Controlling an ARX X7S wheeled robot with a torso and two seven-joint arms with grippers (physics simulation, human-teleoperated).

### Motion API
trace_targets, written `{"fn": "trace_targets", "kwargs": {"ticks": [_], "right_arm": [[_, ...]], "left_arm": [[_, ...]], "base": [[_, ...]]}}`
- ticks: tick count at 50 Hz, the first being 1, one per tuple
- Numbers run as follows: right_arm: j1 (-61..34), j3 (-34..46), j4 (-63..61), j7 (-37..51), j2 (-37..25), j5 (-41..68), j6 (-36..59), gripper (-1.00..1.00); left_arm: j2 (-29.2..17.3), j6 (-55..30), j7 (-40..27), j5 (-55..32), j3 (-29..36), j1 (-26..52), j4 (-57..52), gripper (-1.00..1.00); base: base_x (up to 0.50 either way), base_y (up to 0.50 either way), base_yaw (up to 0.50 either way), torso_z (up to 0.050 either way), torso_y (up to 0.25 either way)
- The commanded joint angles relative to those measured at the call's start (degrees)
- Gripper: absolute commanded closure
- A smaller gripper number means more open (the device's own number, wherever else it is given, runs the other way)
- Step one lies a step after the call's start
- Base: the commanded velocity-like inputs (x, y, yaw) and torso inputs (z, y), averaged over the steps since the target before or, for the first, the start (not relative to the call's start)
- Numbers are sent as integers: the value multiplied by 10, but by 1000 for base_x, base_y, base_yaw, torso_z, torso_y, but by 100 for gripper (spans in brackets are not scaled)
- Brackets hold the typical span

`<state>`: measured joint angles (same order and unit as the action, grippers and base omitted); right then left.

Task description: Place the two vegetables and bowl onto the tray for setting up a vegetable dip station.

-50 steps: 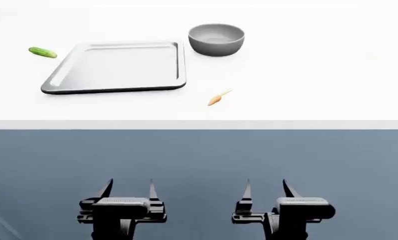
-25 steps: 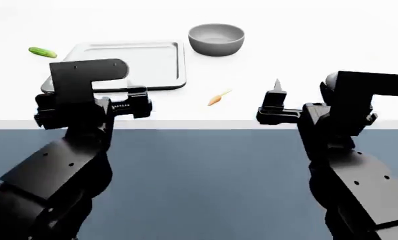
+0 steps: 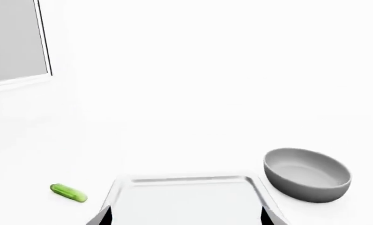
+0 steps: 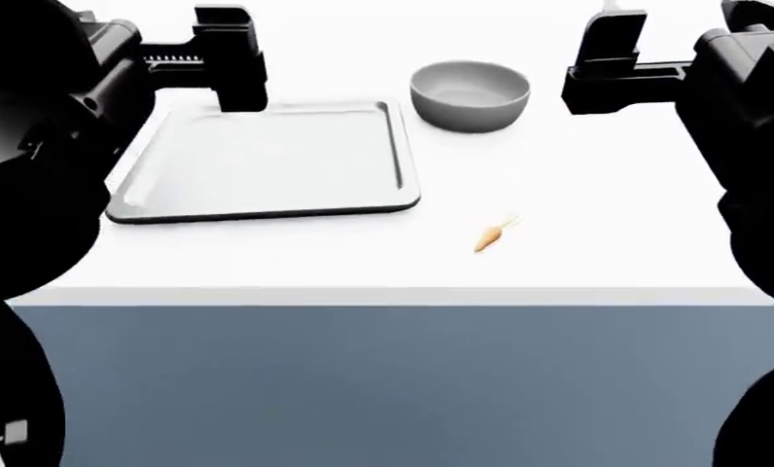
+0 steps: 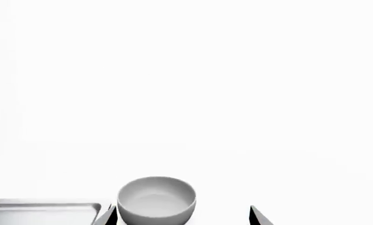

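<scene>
The silver-grey tray (image 4: 263,161) lies left of centre on the white table. Behind its right corner stands the grey bowl (image 4: 471,94). The tiny orange carrot (image 4: 495,232) rests on the table in front of the bowl, near the front edge. In the head view my left arm hides the cucumber; the left wrist view shows the green cucumber (image 3: 68,192) on the table beside the tray (image 3: 186,178). My left gripper (image 3: 185,218) is open above the tray. My right gripper (image 5: 183,218) is open, just short of the bowl (image 5: 156,200). Both hold nothing.
The table's front edge (image 4: 387,297) runs across the head view, with a blue-grey front panel below it. My two black arms fill the upper corners of that view. A grey framed panel (image 3: 14,42) hangs on the far wall.
Both arms have risen from below the table edge and now reach out over the table. The head view has shifted closer, and the left arm now covers the cucumber.
</scene>
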<state>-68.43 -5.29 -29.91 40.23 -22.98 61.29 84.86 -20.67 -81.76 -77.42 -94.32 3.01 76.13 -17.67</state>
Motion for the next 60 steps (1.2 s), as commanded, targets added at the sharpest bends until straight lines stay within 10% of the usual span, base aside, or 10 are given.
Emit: {"fn": "trace_targets", "kwargs": {"ticks": [1, 36, 48, 52, 56, 60], "right_arm": [[-32, 13, 5, 29, -22, 48, 13, -100], [-55, 35, -1, 54, -43, 85, -15, -100], [-83, 33, 66, 269, -32, 234, 47, -100], [-125, 120, 113, 496, -71, 415, -5, -100], [-309, 449, 64, 498, -294, 510, -348, -100], [-529, 793, -14, 498, -367, 573, -644, -100]], "left_arm": [[-19, 1, -18, -44, 6, 23, 7, -100], [-41, 30, -2, -35, 32, 25, 0, -100], [-46, 39, 4, -32, 39, 24, -2, -100], [-48, 42, 5, -30, 41, 23, -2, -100], [-51, 45, 7, -28, 43, 21, -1, -100], [-52, 47, 8, -27, 45, 20, -1, -100]], "base": [[398, 422, 0, 0, 0], [203, 339, 0, 0, 0], [42, 0, 0, 0, 1], [0, 0, 0, 0, 0], [0, 0, 0, 0, 0], [0, 0, 0, 0, 0]]}}
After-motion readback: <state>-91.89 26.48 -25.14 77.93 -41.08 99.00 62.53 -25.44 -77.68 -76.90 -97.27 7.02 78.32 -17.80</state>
